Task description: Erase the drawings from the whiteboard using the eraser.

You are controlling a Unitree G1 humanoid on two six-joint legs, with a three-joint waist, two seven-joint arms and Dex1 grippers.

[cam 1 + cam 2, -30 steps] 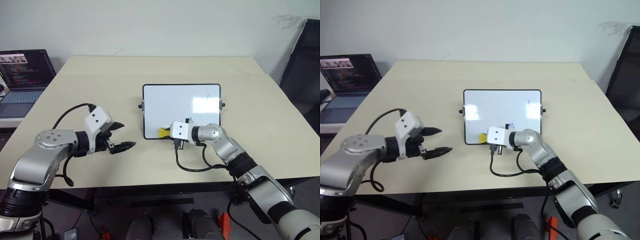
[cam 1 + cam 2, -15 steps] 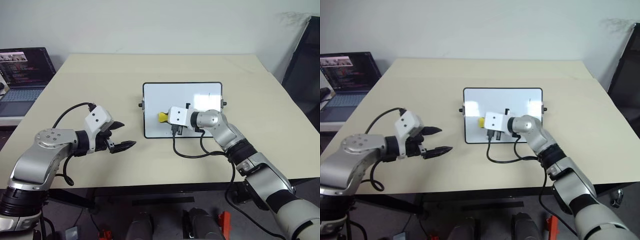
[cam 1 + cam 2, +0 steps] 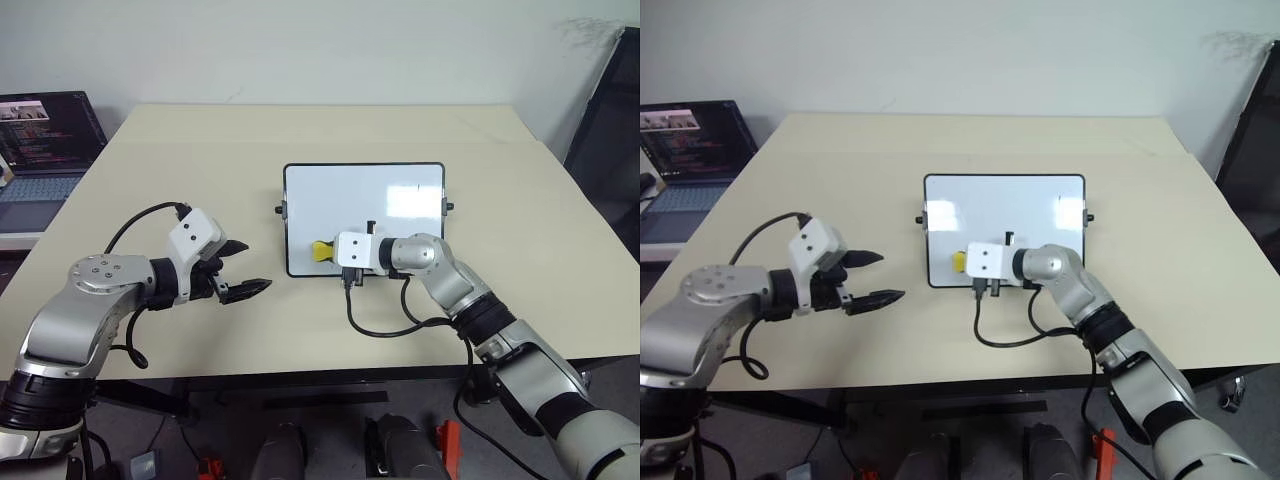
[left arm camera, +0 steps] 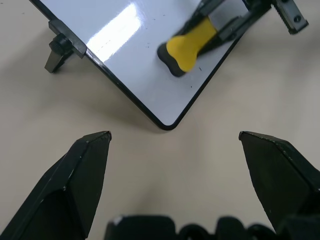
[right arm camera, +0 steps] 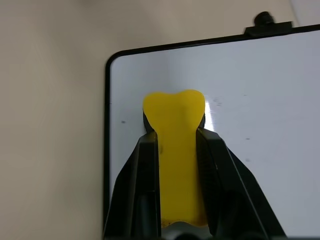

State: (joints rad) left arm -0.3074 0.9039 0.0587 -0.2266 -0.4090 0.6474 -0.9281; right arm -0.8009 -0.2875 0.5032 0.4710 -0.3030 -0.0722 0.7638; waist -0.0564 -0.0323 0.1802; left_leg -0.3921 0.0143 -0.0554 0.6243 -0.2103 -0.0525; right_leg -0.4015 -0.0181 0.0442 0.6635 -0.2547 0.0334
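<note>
my right end effector (image 5: 177, 150) is clamped on the eraser (image 3: 322, 249), and it has swept back down the whiteboard (image 3: 330, 195): half a second ago the yellow block sat higher up the left side of the board, and now it is near the lower left corner again, close to where it was a second ago. so i am rubbing back and forth over that part of the board, dark underside down on the white surface. i judge the scrubbing there is nearly done, since in my right wrist view the white around the block shows only a few tiny dark specks.

my left end effector (image 3: 238, 268) has not moved; its fingers (image 4: 85, 165) stand wide apart, holding nothing, and hover over the bench (image 3: 200, 150) just off the board's lower left corner.

of the drawings, the one i can make out is a short thin stroke (image 3: 418, 186) near the upper right of the board, faint beside a bright glare patch. that mark is well apart from the eraser, so i think the next stretch of work lies over there. my own right wrist and its cable cover the lower middle of the board, so i cannot tell whether any marks remain under them. a laptop (image 3: 40, 135) sits off the bench to the left, cut by the edge of the view.
</note>
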